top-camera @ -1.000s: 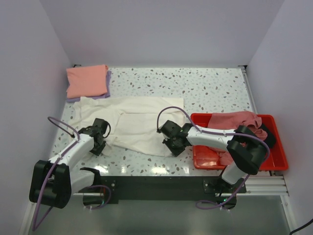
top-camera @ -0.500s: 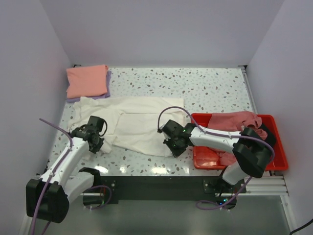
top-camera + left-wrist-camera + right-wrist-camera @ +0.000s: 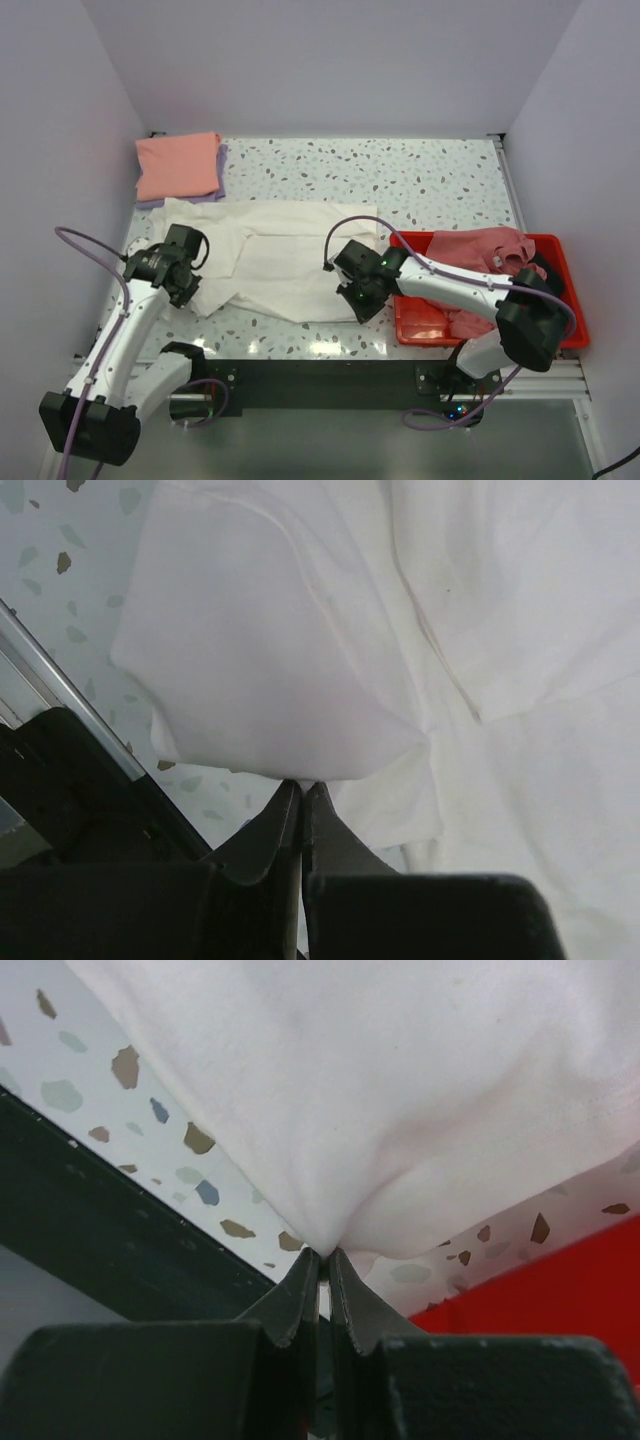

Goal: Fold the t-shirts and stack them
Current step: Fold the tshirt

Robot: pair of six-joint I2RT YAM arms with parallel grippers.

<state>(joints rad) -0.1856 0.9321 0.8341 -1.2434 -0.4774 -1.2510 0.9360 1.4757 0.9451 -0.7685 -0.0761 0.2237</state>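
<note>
The cream-white t-shirt (image 3: 290, 260) lies spread flat in the middle of the tabletop (image 3: 420, 185), wide and roughly rectangular, with soft creases and a raised seam line running across it. It is thin, limp cotton that drapes and puckers wherever it is pulled. The left hand (image 3: 302, 788) is closed tight on the shirt's near-left edge, its two dark fingers pressed together with a doubled flap of cloth pinched between them. The right hand (image 3: 323, 1257) is clamped the same way on the near-right edge, the fabric gathered to a small peak at the tips.

This looks like the start of another fold on this shirt — both near corners are gripped and the far side is already laid over. The next move likely calls for lifting both hands together and carrying the near edge toward the far edge, with even tension so that the cloth does not sag or skew.

Beyond the shirt's far-left corner sits a neat square stack — a salmon-pink tee (image 3: 178, 165) on a lavender tee (image 3: 222, 160) that shows only at the edges. Just beside the shirt's right edge stands a glossy red tray (image 3: 570, 330) holding a crumpled dusty-rose tee (image 3: 475, 245). The tabletop is pale and speckled like terrazzo.
</note>
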